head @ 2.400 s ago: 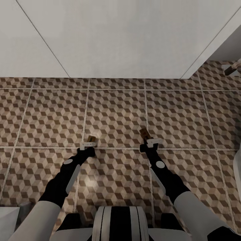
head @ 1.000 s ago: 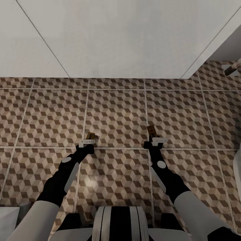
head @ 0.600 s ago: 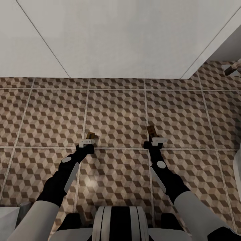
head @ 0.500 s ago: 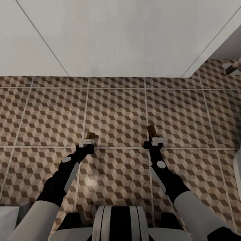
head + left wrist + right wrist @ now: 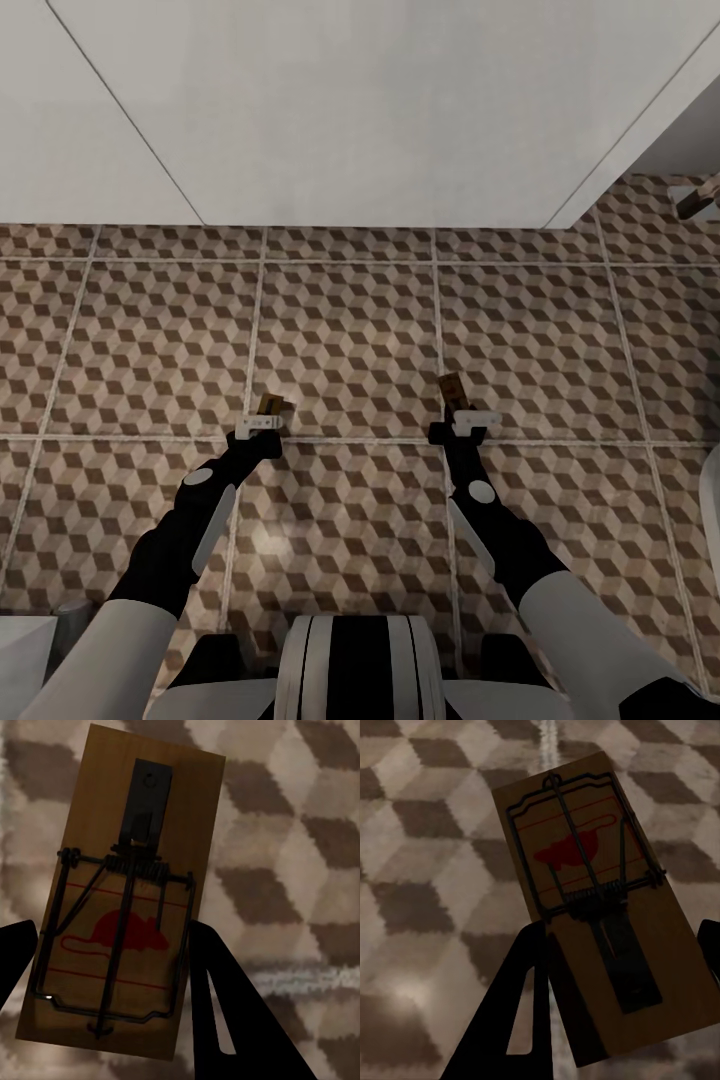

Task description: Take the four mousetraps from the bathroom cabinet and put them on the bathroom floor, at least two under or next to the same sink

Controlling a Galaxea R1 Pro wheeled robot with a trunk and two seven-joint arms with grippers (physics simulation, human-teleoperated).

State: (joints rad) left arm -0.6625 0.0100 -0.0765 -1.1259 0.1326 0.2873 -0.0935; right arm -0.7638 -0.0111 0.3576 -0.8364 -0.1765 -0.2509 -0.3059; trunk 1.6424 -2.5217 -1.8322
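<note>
Two mousetraps show, each a tan wooden board with dark wire and a red mouse mark. My left gripper (image 5: 262,428) is shut on one mousetrap (image 5: 271,405) low over the cube-patterned bathroom floor (image 5: 350,330). In the left wrist view the black fingers (image 5: 217,1005) press both long edges of that mousetrap (image 5: 127,900). My right gripper (image 5: 470,422) is shut on the other mousetrap (image 5: 453,387), whose board (image 5: 592,892) sits between its fingers (image 5: 525,1012). I cannot tell whether either board touches the tiles. The cabinet is out of view. A wide white block (image 5: 350,110) stands just ahead; no basin or tap shows on it.
The white block's corner ends at the upper right, with more tiles and a small metallic fitting (image 5: 697,200) beyond. A white curved edge (image 5: 712,500) lies at the right border. A small white unit (image 5: 20,655) and grey cylinder (image 5: 75,615) stand at the lower left.
Since 2.4 s ago the right gripper has shifted right and straightened its mousetrap, and the left arm has eased slightly. In the last second only the camera has tilted a little.
</note>
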